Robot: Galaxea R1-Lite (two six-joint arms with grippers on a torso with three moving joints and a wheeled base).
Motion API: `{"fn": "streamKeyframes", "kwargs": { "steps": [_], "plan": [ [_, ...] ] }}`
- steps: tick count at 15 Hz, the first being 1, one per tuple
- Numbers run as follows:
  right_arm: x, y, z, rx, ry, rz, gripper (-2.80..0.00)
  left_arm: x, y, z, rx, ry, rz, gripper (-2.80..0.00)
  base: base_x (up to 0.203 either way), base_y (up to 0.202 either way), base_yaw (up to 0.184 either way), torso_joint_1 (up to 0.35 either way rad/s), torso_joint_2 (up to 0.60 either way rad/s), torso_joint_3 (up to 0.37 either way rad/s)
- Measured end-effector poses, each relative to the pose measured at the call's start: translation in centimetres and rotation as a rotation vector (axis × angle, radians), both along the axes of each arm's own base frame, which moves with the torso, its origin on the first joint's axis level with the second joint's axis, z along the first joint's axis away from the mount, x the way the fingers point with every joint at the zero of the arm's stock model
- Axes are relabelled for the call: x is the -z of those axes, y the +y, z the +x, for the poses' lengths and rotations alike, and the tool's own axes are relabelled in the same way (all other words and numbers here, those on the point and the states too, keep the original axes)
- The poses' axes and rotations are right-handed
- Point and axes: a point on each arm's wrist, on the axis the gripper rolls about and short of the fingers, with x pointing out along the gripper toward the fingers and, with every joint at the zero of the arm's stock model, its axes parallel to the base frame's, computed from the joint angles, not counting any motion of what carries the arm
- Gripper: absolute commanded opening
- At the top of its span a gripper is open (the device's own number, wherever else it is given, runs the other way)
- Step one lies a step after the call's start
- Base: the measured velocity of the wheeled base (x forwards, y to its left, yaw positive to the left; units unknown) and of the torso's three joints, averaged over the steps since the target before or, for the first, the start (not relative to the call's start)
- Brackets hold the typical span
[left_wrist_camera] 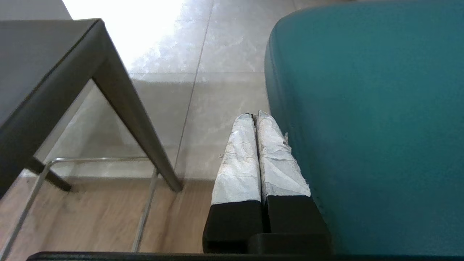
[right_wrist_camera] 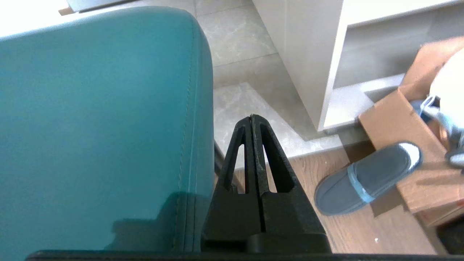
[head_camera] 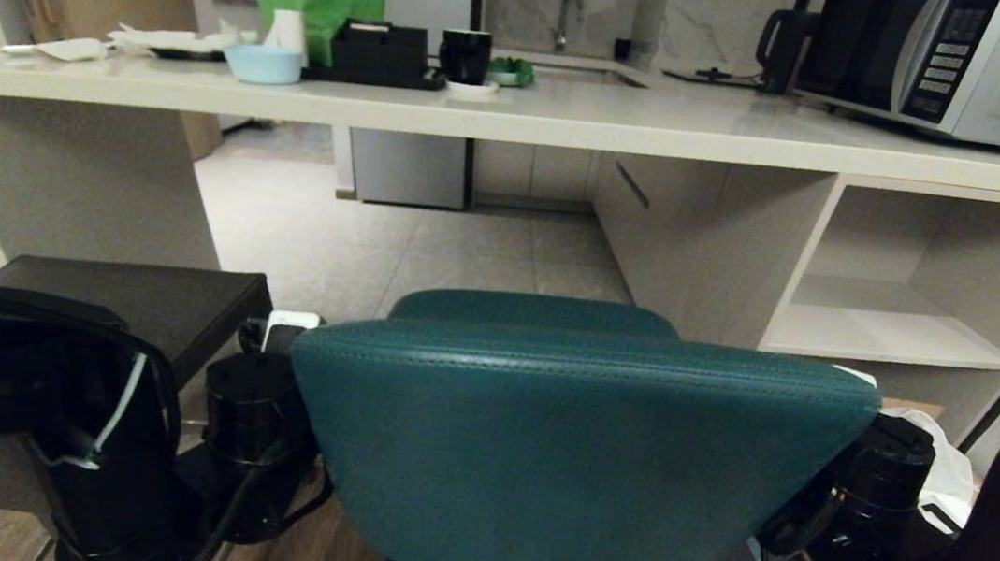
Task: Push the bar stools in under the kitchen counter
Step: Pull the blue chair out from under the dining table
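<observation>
The teal bar stool (head_camera: 575,449) stands right before me, its curved back filling the lower middle of the head view, short of the kitchen counter (head_camera: 518,118). The dark grey bar stool (head_camera: 140,301) stands to its left, also out from under the slab. My left gripper (left_wrist_camera: 253,116) is shut with nothing in it, its white-wrapped fingers (left_wrist_camera: 241,159) lying along the left side of the teal back (left_wrist_camera: 369,127). On the other side of the teal back (right_wrist_camera: 98,123) my right gripper (right_wrist_camera: 252,117) is shut and empty, close beside the edge. In the head view both sets of fingers are hidden behind the stool.
An open gap under the counter lies ahead, with a shelf cubby (head_camera: 892,306) at its right. A grey slipper (right_wrist_camera: 366,179) and a cardboard box (right_wrist_camera: 409,119) lie on the wood floor to the right. The slab carries a microwave (head_camera: 958,60), a blue bowl (head_camera: 263,63) and a black cup (head_camera: 464,55).
</observation>
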Motion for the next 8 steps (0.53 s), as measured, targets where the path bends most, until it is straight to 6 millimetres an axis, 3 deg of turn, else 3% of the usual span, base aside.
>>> {"fn": "streamKeyframes", "kwargs": {
  "steps": [2, 6, 8],
  "plan": [
    [-0.9, -1.1, 0.3, 0.039, -0.035, 0.012, -2.8, -1.1, 2.4, 0.5, -0.079, -0.031, -0.017, -2.8, 0.0, 0.0, 0.0, 0.0, 0.0, 0.0],
    [-2.9, -1.6, 0.5, 0.056, -0.108, 0.03, -2.8, -3.4, 3.5, 0.4, -0.109, -0.107, -0.054, -2.8, 0.0, 0.0, 0.0, 0.0, 0.0, 0.0],
    [-4.8, -2.7, 0.3, 0.087, -0.137, 0.019, -2.8, -5.4, 3.8, -0.3, -0.098, -0.169, -0.071, -2.8, 0.0, 0.0, 0.0, 0.0, 0.0, 0.0]
  ]
}}
